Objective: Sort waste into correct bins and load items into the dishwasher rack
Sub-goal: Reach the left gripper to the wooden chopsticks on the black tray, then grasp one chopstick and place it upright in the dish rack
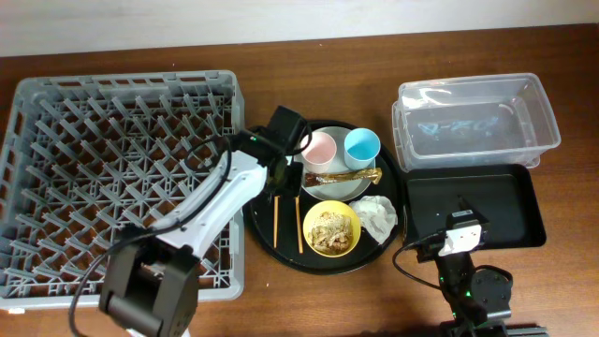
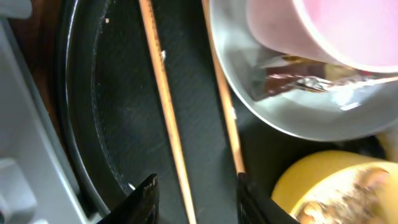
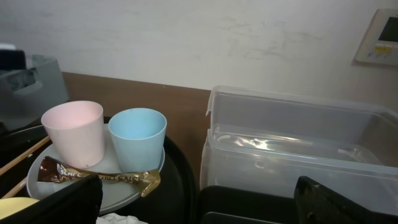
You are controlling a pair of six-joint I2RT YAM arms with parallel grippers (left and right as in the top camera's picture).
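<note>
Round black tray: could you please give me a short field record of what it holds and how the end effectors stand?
tray: round black tray, beside dishwasher rack
on plate: pink cup, light-blue cup, snack wrapper
off plate: two chopsticks, yellow bowl of food scraps, crumpled napkin
left end effector: closing, astride one chopstick
right end effector: open, empty

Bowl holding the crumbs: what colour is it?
Yellow. The bowl shows best in the overhead view.
</note>
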